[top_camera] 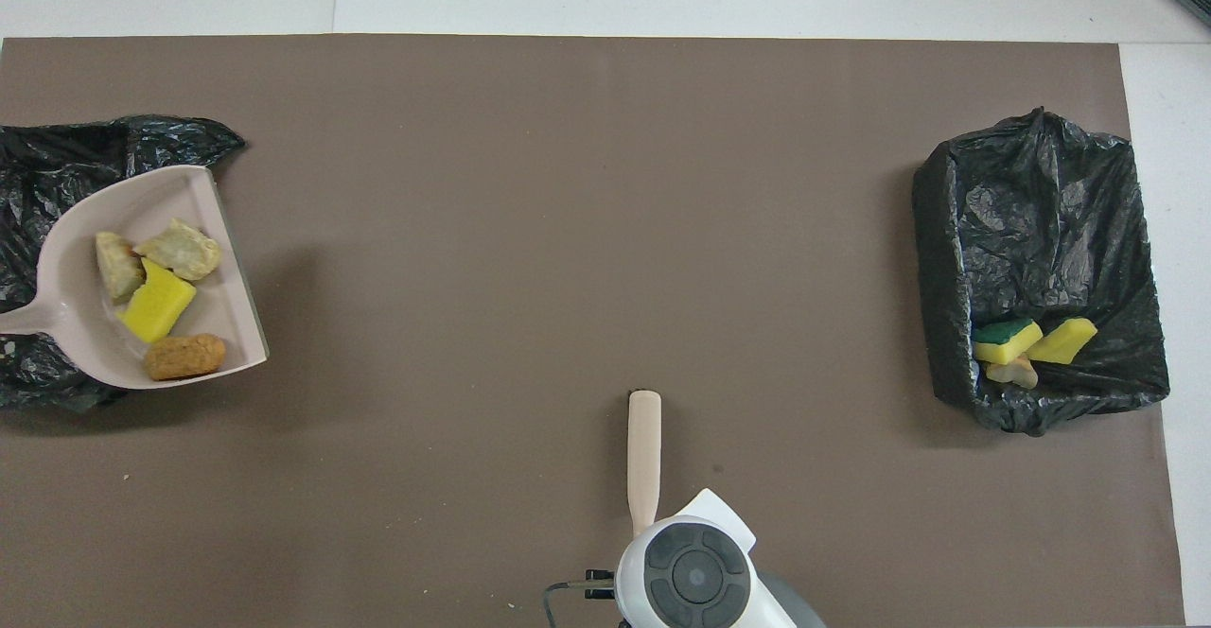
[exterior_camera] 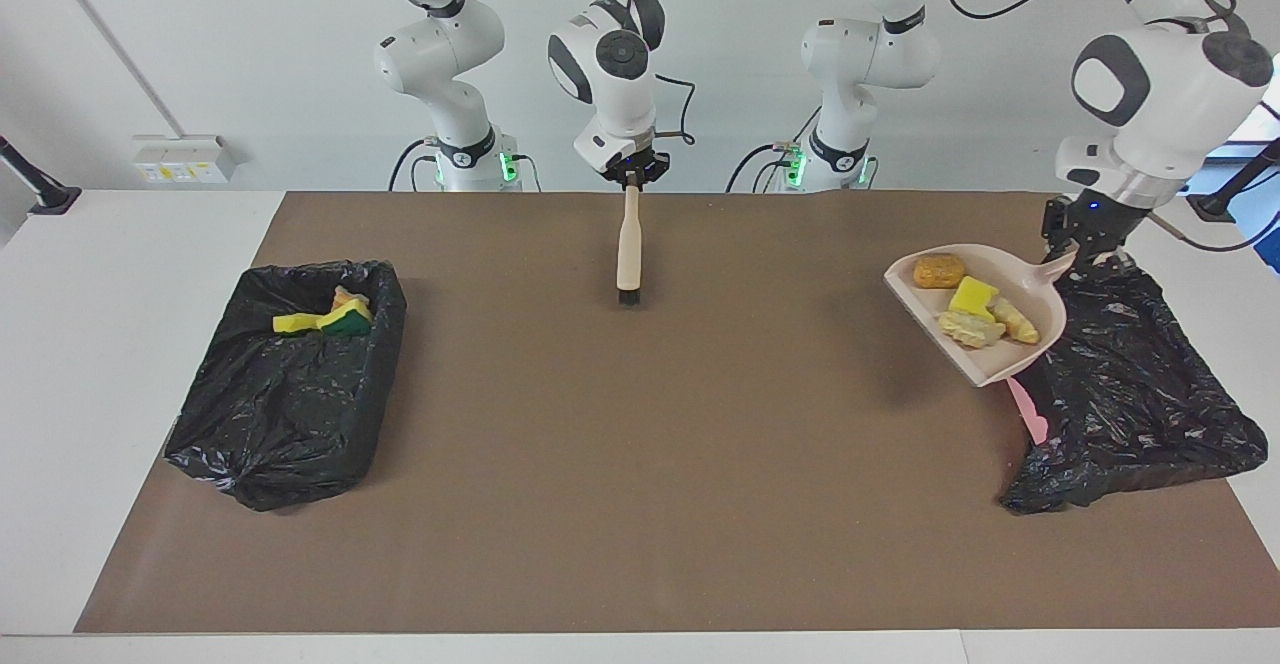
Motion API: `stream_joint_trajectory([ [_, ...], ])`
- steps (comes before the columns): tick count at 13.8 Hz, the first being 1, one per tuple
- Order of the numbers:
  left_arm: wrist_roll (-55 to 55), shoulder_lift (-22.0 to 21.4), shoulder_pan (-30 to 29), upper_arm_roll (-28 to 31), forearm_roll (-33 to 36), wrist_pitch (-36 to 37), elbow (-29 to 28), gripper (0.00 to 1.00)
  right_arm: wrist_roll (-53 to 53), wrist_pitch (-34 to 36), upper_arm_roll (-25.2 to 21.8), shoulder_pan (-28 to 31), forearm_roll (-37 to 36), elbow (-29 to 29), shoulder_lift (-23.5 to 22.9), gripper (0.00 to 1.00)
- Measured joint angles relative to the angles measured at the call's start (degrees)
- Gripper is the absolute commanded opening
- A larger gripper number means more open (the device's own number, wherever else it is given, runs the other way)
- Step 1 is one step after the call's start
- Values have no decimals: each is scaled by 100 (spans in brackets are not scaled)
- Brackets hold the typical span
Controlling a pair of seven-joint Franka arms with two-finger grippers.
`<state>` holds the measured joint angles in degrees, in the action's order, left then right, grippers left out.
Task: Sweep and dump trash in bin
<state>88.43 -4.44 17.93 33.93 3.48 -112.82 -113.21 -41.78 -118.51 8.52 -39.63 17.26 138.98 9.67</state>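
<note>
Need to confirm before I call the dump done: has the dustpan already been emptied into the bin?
No. The dustpan, held over the black-lined bin, has four scraps lying in it.

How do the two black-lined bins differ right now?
The bin at the right arm's end holds yellow and green sponge scraps; no scraps show in the bin at the left arm's end. A loaded dustpan hangs over the latter; nothing is over the former. A pink edge shows only on the latter. Both wear crinkled black bags.
</note>
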Motion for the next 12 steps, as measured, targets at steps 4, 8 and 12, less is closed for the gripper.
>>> stream_joint_trajectory([
  [4,768,724,-186,600,-127,0,1036,0,4,-337,0,-90,-22,308,-16,0],
  [8,1389,1657,-590,617,958,-88,2098,0,78,-533,0,-131,-41,392,-27,95],
  [12,1472,1916,-308,555,2604,-325,2280,0,219,-569,-1,-129,-42,307,-86,100],
])
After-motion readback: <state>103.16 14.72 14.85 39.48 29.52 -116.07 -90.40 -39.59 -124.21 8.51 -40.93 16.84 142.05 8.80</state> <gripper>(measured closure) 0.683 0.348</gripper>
